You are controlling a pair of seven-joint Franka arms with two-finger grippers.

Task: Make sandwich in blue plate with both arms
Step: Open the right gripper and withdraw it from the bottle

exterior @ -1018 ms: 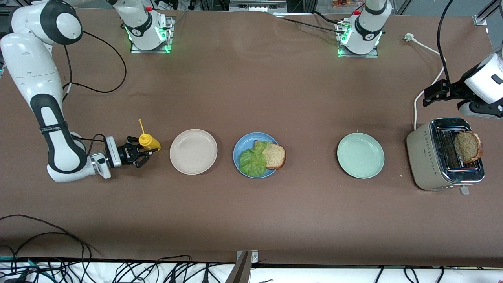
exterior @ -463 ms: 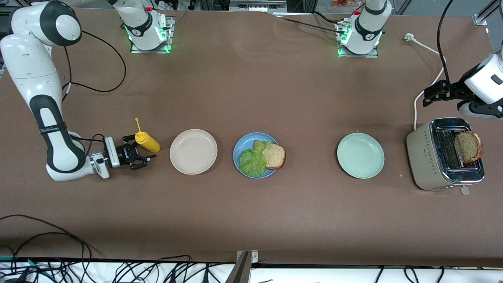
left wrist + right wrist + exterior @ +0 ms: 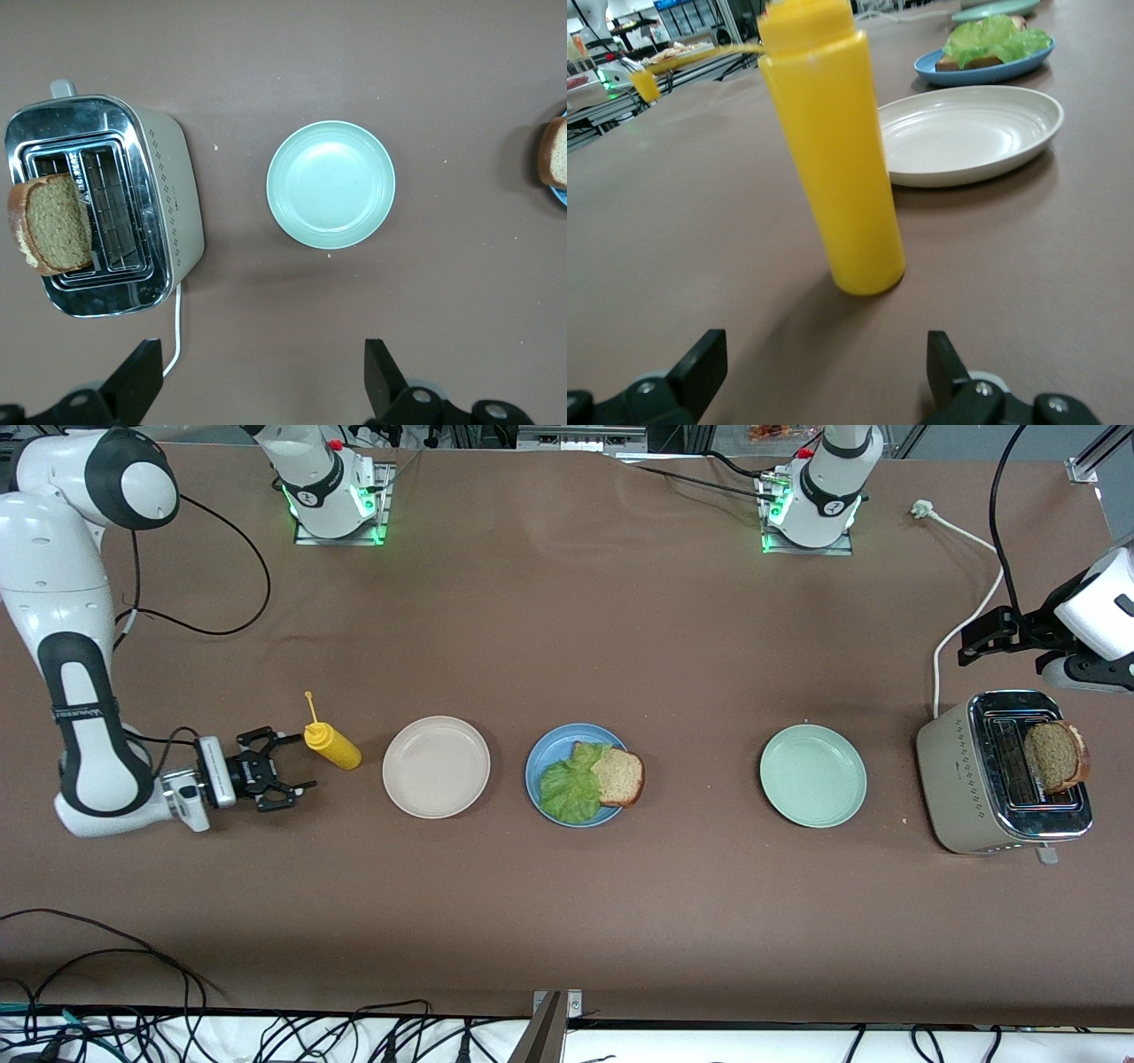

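The blue plate [image 3: 547,751] lies mid-table and holds a green lettuce leaf [image 3: 570,789] and a brown bread slice [image 3: 621,777] that partly overlaps it. A second bread slice [image 3: 1054,756] stands in the toaster [image 3: 970,775]; it also shows in the left wrist view [image 3: 55,235]. My right gripper [image 3: 288,764] is open and empty, low over the table, just short of the upright yellow squeeze bottle [image 3: 331,746]. The bottle [image 3: 833,150] stands apart from the open fingers [image 3: 700,363]. My left gripper [image 3: 973,642] is open and empty over the white cord beside the toaster.
A beige-white plate [image 3: 436,766] lies between the bottle and the blue plate. A pale mint-green plate [image 3: 812,775] lies between the blue plate and the toaster. The toaster's cord [image 3: 961,624] runs toward the left arm's base. Cables hang at the table's near edge.
My right gripper let go of the yellow bottle and drew back toward the right arm's end of the table. The bottle went from tilted to upright. The left arm barely moved.
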